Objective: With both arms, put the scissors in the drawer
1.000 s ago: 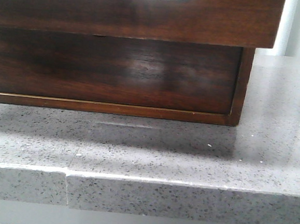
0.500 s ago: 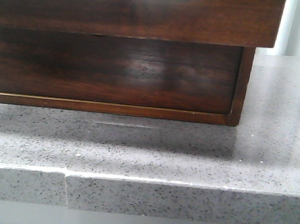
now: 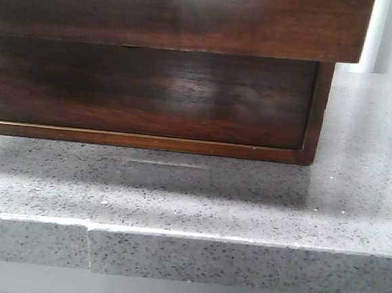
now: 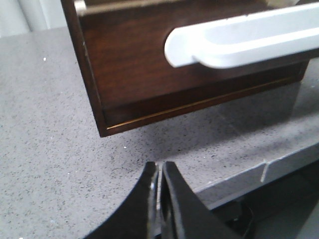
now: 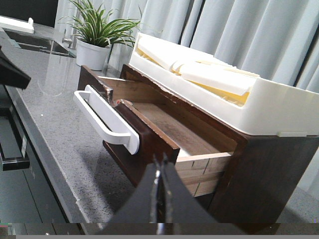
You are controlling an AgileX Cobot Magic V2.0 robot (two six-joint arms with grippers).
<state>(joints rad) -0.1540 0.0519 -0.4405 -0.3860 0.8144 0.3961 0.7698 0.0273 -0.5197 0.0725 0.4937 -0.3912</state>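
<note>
The drawer (image 3: 192,24) is a dark brown glossy front across the top of the front view, standing out from the cabinet (image 3: 153,92). In the right wrist view the drawer (image 5: 149,142) is pulled open and the part of its bare wooden floor (image 5: 169,124) that shows is empty. A long white round-cornered handle (image 4: 239,40) runs along its front. My left gripper (image 4: 160,167) is shut and empty, low over the counter in front of the cabinet's corner. My right gripper (image 5: 160,162) is shut, beside the open drawer's side. The scissors are out of view.
The cabinet stands on a grey speckled counter (image 3: 212,202) with a front edge and a seam (image 3: 88,243). A white tray (image 5: 209,94) lies on top of the cabinet. A potted plant (image 5: 97,30) stands behind it. A black blocky part (image 5: 10,69) shows at the view's edge.
The whole front view has shifted by a few pixels; nothing else has visibly moved.
</note>
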